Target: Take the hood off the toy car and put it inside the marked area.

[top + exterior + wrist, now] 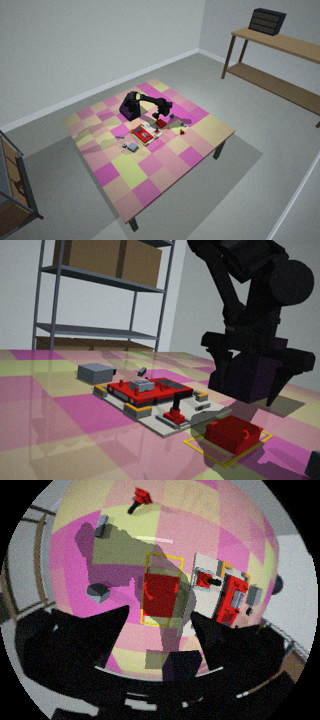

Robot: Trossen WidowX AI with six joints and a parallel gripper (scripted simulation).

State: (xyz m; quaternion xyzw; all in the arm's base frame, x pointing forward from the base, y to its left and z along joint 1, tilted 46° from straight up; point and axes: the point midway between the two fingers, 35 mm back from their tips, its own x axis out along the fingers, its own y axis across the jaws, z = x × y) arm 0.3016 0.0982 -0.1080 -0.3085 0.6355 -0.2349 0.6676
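The red hood (161, 123) (232, 432) (161, 596) lies flat on the table, in the yellow outline (224, 465) (165, 556) of the marked area. It sits close to one long side of the outline and seems to be inside; its far lower edges are hidden. The gripper (160, 117) (242, 392) (161, 611) is wide open and empty above the hood, with a gap between them. The red toy car (140, 133) (140, 396) (227, 605) has no hood on, and its grey engine block (141, 385) shows.
A pale board (160, 429) carries the car, orange-topped corner blocks and a red piece with a black post (175, 415). A grey box (132, 147) (95, 373) stands beyond the car. A dark grey block (171, 115) (98, 592) and a red-and-black piece (182, 132) (142, 496) lie near the outline.
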